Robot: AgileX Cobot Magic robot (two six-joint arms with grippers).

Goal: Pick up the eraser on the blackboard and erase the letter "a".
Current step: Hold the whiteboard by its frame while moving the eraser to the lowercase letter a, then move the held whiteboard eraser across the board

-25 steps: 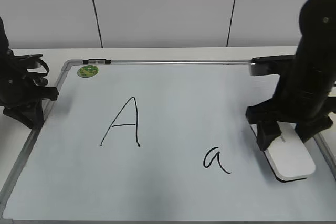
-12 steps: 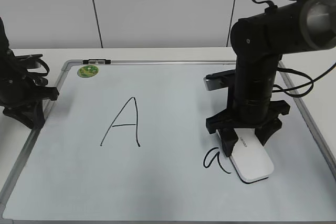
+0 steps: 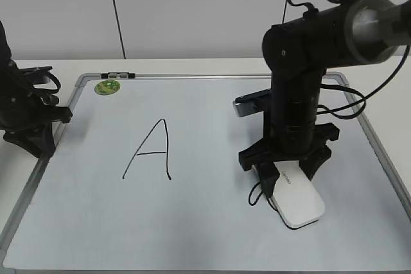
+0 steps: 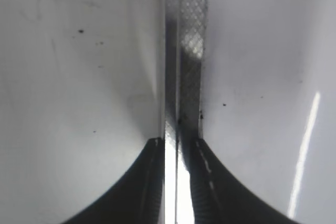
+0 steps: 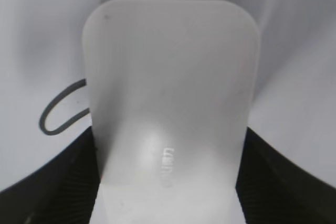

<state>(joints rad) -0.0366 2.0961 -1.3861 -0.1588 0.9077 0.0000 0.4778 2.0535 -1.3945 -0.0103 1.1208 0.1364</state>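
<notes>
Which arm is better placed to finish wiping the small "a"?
The right: its gripper holds the eraser over the letter "a". The left gripper is clamped on the blackboard's left edge.

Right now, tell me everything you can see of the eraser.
The eraser is a white rounded-rectangular block that looks like smooth plastic, with small grey lettering on its top. It lies flat on the blackboard, long axis running toward the near right. The right tool grips its far end by the two long sides. It covers most of the letter "a"; only the loop's left part and some of the tail show beside it. Its underside is hidden.
</notes>
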